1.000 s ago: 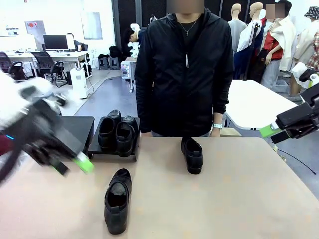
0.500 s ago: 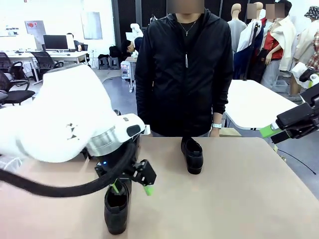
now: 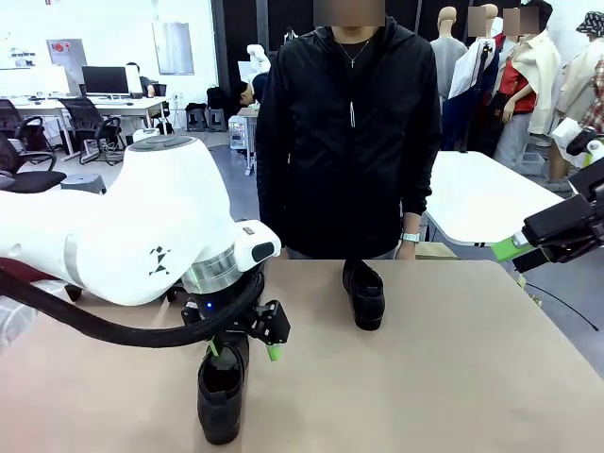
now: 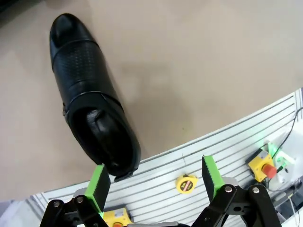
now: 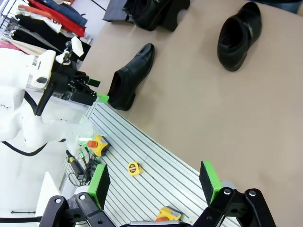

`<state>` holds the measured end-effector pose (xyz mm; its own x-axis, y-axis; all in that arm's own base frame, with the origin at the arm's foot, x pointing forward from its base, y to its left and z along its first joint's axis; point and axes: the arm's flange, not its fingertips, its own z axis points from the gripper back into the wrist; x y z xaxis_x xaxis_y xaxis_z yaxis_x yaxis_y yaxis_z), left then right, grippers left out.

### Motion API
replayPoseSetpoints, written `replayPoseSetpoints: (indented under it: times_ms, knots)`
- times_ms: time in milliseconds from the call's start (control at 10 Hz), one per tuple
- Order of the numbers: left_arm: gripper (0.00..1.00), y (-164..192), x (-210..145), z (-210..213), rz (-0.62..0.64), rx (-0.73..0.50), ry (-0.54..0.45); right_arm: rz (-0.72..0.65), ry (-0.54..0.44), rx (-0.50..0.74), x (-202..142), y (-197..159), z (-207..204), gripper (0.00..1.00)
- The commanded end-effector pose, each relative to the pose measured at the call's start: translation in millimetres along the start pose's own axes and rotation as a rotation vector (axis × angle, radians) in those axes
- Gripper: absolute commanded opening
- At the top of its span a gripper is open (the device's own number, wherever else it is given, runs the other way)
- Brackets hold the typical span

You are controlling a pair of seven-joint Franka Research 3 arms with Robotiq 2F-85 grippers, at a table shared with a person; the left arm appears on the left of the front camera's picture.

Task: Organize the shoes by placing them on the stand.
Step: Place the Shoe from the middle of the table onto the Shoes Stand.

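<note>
One black shoe (image 3: 222, 396) lies near the table's front edge, toe pointing away from me. My left gripper (image 3: 243, 350) hangs open just above its heel end. In the left wrist view the shoe (image 4: 87, 99) lies up and left of the gripper (image 4: 156, 180), with its heel close to the left green pad (image 4: 101, 182). A second shoe (image 3: 364, 294) lies in front of the person. Two more shoes (image 5: 151, 9) sit on the stand (image 5: 115, 14). My right gripper (image 3: 514, 247) hovers open at the table's right side, in its own view (image 5: 154, 182), holding nothing.
A person in a black jacket (image 3: 349, 132) stands at the far edge. Past the near edge, a slatted surface (image 5: 156, 175) holds a yellow tape measure (image 5: 134, 168) and yellow stop buttons (image 4: 263, 166). My bulky left arm (image 3: 142, 236) hides the table's left part.
My left arm has swung in from the left and come down over the near shoe's heel, gripper still open. The right arm and the shoes have not moved.
</note>
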<state>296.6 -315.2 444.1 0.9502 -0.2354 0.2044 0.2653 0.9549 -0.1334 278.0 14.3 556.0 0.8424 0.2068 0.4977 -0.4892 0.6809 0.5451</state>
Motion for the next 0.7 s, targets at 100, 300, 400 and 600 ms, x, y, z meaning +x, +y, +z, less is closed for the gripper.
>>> replayPoseSetpoints:
  times_ms: [100, 300, 400, 600]
  knots:
    - [1.00, -0.9, 7.8, -20.8, 0.094, 0.001, -0.030, 0.027, -0.004, 0.014, 0.3, -2.1, 2.3, 1.00]
    - [1.00, 7.2, 10.7, -49.0, 0.155, 0.020, 0.003, 0.027, -0.004, 0.014, 0.3, -2.1, 2.3, 1.00]
    - [1.00, 12.9, 12.4, -61.5, 0.191, 0.026, 0.005, 0.027, -0.004, 0.014, 0.3, -2.1, 2.3, 1.00]
    - [1.00, 17.2, 17.9, -89.8, 0.238, 0.062, -0.011, 0.027, -0.004, 0.014, 0.3, -2.1, 2.3, 1.00]
